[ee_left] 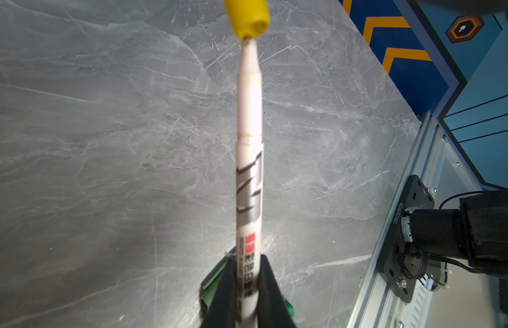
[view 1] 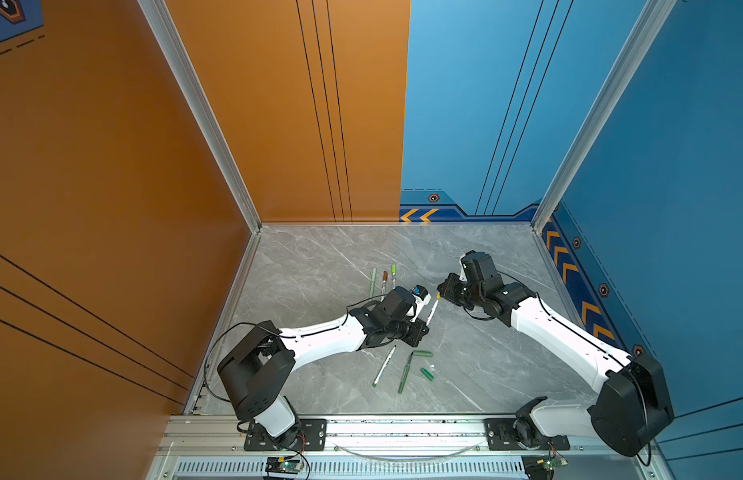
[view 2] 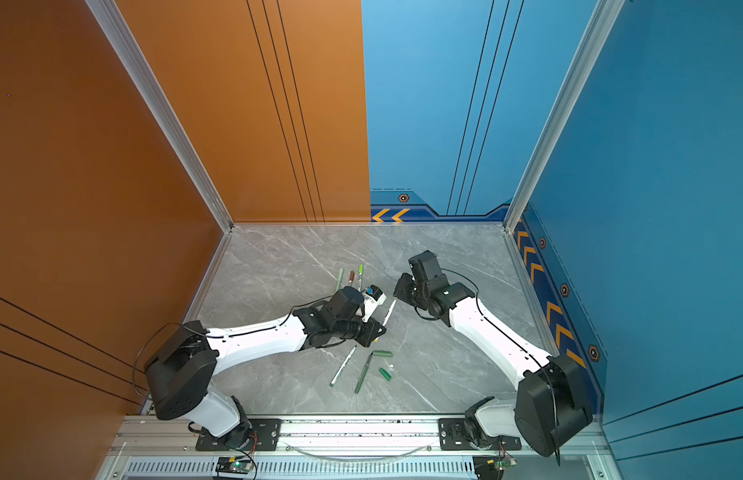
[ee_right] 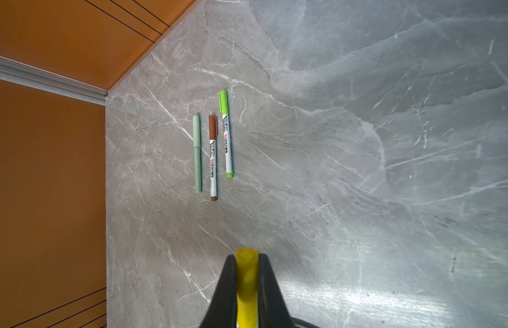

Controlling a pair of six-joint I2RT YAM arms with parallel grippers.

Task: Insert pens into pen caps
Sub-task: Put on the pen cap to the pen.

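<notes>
Where the left gripper clamps the white pen, we see grey slashes and a red mark printed; the right gripper pinches the tubular yellow cap.

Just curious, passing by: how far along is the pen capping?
Done: the sage pen, brown pen and light green pen lie capped. In hand: the left pincer holds a white pen, its tip at the mouth of the yellow cap in the right pincer. Left: two uncapped pens, two dark green caps.
</notes>
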